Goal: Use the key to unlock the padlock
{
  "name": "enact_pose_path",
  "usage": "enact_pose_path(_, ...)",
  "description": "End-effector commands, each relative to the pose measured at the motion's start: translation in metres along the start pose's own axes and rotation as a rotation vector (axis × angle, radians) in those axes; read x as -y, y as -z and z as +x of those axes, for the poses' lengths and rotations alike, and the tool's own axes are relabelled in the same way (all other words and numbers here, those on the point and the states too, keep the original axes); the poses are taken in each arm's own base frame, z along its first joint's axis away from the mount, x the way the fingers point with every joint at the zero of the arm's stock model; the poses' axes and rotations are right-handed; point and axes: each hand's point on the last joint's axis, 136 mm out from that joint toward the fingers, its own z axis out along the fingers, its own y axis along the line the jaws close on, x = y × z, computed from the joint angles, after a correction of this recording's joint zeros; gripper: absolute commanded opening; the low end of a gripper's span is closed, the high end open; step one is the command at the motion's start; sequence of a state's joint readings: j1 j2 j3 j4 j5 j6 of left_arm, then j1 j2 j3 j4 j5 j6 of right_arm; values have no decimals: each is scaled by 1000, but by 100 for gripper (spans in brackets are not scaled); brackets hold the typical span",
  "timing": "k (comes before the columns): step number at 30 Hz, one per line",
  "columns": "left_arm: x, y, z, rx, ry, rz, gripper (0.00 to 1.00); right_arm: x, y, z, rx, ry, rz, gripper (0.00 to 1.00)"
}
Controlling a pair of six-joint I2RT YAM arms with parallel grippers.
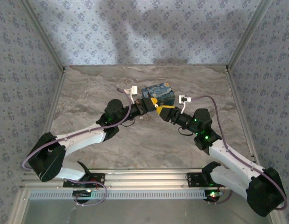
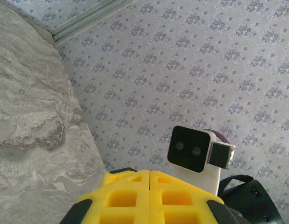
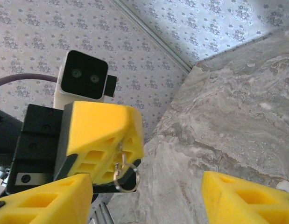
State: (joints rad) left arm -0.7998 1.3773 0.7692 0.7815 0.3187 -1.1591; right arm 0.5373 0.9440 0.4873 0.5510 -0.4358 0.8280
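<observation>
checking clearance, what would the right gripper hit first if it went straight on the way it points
Most likely the left gripper, its fingers shut with a key ring dangling below them; depth is unclear.

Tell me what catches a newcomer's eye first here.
The left gripper and right gripper meet nose to nose mid-table, close by the swirl-painted box. In the right wrist view, the left one's yellow fingers are pinched shut with a small key ring dangling from them, while the right one's own fingers stand wide apart.
</observation>
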Motion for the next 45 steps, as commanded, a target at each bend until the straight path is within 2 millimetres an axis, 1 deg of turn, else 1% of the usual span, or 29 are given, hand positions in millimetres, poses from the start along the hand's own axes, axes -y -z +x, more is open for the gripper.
enact_pose_path(1, 22, -4, -4, 1, -46, 67, 0, -21, -4, -13, 28, 3, -75, 62)
enact_pose_path(7, 23, -7, -3, -4, -42, 73, 0, -23, -9, -15, 27, -4, -89, 55)
enact_pose_path(19, 22, -7, -3, -2, -35, 71, 0, -18, -13, -14, 23, -22, -75, 35)
enact_pose_path(23, 21, -7, -3, -1, -33, 71, 0, -18, -13, -13, 20, -24, -69, 25)
enact_pose_path(27, 21, -6, -4, 7, -33, 67, 0, -13, -13, -12, 11, -28, -50, 9)
enact_pose_path(29, 19, -4, -5, 12, -32, 56, 0, -10, -12, -11, 8, -29, -34, 4)
enact_pose_path(32, 17, -2, -6, 19, -48, 35, 9, -4, -9, -10, 6, -27, -4, 0)
enact_pose_path(34, 16, 1, -7, 24, -63, 14, 18, 1, -5, -9, 1, -19, 22, 0)
enact_pose_path(35, 15, 3, -9, 27, -72, 2, 24, 3, -3, -8, -2, -10, 37, 0)
enact_pose_path(36, 14, 6, -11, 32, -81, -14, 34, 6, 1, -7, -8, -3, 60, 0)
enact_pose_path(37, 11, 8, -13, 34, -87, -36, 38, 10, 3, -6, -16, 9, 84, 0)
enact_pose_path(38, 7, 12, -16, 34, -95, -66, 41, 16, 8, -4, -29, 22, 123, 0)
enact_pose_path(41, -15, 22, -24, 5, -138, -209, 51, 31, 25, 2, -63, 79, 243, 0)
enact_pose_path(43, -33, 30, -27, -37, -201, -341, 55, 44, 40, 5, -83, 127, 353, 0)
enact_pose_path(45, -43, 31, -27, -92, -286, -430, 59, 56, 56, 6, -98, 161, 459, 0)
